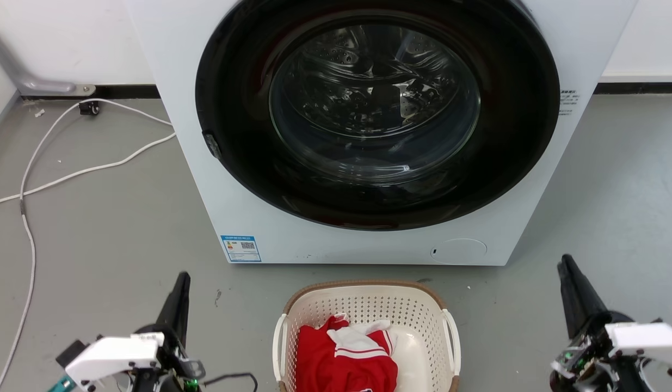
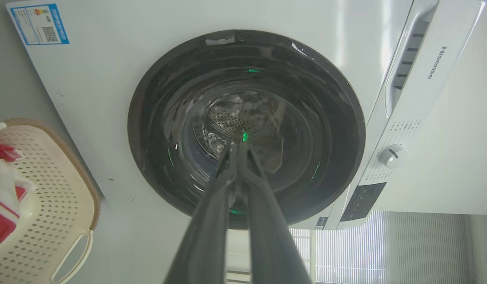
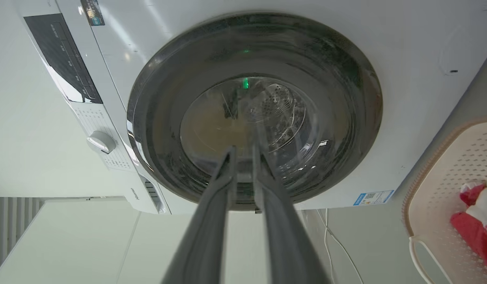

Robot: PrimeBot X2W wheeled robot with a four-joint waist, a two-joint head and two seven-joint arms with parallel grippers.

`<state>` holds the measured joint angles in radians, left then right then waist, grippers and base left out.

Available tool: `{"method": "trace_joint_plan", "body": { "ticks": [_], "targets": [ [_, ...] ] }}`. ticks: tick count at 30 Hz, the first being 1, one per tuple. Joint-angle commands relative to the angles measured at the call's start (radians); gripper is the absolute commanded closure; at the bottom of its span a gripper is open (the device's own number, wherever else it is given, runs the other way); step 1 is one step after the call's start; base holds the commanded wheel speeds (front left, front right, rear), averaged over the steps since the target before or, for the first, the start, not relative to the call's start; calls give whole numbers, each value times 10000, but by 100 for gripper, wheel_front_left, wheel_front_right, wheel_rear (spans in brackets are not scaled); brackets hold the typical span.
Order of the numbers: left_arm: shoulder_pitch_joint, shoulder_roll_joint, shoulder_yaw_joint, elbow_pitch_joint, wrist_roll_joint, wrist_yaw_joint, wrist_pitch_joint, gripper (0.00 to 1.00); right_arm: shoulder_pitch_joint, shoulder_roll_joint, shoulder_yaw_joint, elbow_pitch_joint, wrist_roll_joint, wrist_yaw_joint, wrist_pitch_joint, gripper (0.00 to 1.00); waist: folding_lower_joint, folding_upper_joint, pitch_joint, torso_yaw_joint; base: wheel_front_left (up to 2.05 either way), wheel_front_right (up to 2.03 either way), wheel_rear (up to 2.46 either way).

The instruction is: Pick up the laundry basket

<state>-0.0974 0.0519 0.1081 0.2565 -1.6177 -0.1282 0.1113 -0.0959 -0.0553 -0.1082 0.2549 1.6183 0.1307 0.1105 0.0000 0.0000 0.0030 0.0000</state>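
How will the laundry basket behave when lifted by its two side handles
The laundry basket looks like rigid perforated plastic, so probably stiff and light. The red and white clothes lie toward its left side, so it may tilt slightly that way.

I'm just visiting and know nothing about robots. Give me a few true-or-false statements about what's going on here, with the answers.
1. The basket stands on the floor in front of the washing machine. True.
2. The basket is empty. False: red and white clothing lies in it.
3. The left gripper is holding a basket handle. False: it is off to the side of the basket, its fingers together and holding nothing.
4. The washing machine's door is shut. True.
5. The right gripper is inside the basket. False: it is to the basket's right, apart from it, fingers nearly together.
6. A white cable lies on the floor left of the machine. True.
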Motion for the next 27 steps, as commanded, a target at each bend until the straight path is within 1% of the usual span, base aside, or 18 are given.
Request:
{"method": "trace_joint_plan", "body": {
  "ticks": [1,3,13,19,23,27],
  "targets": [
    [55,-13,-7,54,3,2,-5,0,55,8,6,56,0,-2,-4,0,0,0,1,0,0,0,0],
    [213,-46,-24,196,15,4,-27,0,220,29,27,177,-8,-2,-27,0,0,0,2,0,0,0,0],
    [432,-40,-86,-293,297,-1,-534,0,399,30,276,-259,-251,-1,-534,0,0,0,14,-13,0,0,0],
    [551,-36,135,-485,799,-3,-811,0,449,31,205,-411,-608,0,-809,0,0,0,13,-18,0,0,0],
    [561,-34,433,-504,1187,-5,-983,0,448,31,28,-320,-1292,0,-981,0,0,0,7,-22,0,0,0],
    [575,-31,567,-537,1645,-7,-1149,0,382,31,-40,-493,-2239,1,-1148,0,0,0,5,-23,0,0,0]
  ]
}}
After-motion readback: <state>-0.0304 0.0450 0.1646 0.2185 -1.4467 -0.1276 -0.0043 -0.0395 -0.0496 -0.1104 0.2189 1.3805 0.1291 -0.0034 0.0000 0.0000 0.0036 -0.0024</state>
